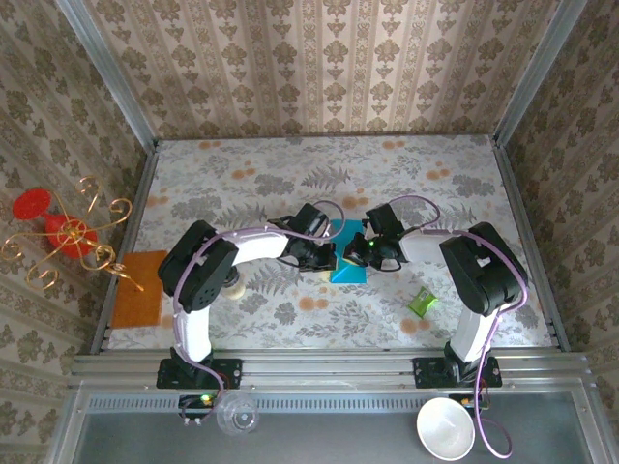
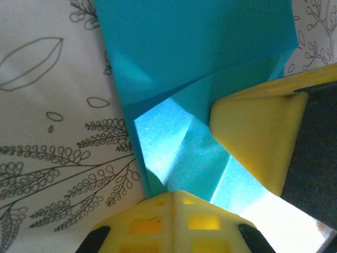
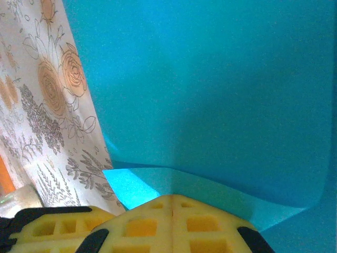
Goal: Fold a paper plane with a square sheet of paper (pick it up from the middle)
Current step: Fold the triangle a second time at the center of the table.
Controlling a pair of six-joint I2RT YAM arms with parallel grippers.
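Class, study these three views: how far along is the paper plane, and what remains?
Done: the teal sheet already carries folds, with layered flaps and creases in the left wrist view. In hand: both arms' jaws are shut at its folded edges, seemingly pressing or pinching a crease. Left: no narrow pointed dart with wings yet, so probably several folds remain.

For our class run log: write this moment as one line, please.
paper: part-folded, on table | left gripper: shut, at paper | right gripper: shut, at paper
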